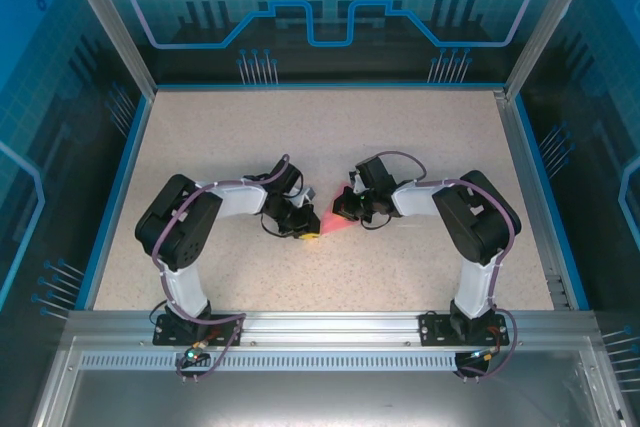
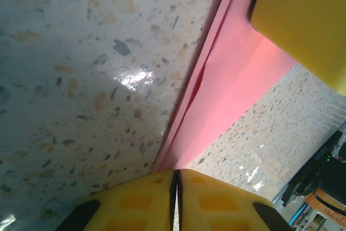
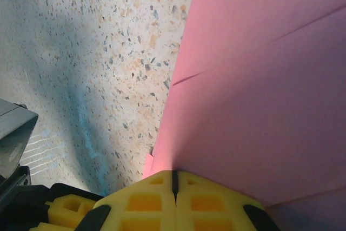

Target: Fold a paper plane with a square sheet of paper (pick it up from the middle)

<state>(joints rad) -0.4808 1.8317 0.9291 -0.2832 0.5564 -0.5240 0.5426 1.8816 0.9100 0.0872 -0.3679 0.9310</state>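
The pink paper (image 1: 333,224) lies folded into a pointed wedge on the speckled table, between the two grippers. In the left wrist view its layered folds (image 2: 232,79) narrow to a tip that ends under my left gripper (image 2: 175,174), whose jaws are slightly open with no paper showing in the slit. My right gripper (image 3: 174,176) is shut and rests on the edge of the wide pink surface (image 3: 259,90), which shows crease lines. From above, the left gripper (image 1: 305,227) and right gripper (image 1: 350,209) stand close together over the paper.
The speckled tabletop (image 1: 330,137) stretches open behind the arms, bounded by a blue rim (image 1: 120,187) and metal frame posts. A yellow finger of the right gripper (image 2: 308,20) intrudes in the left wrist view; the left gripper's finger (image 3: 67,208) shows at the right wrist view's lower left.
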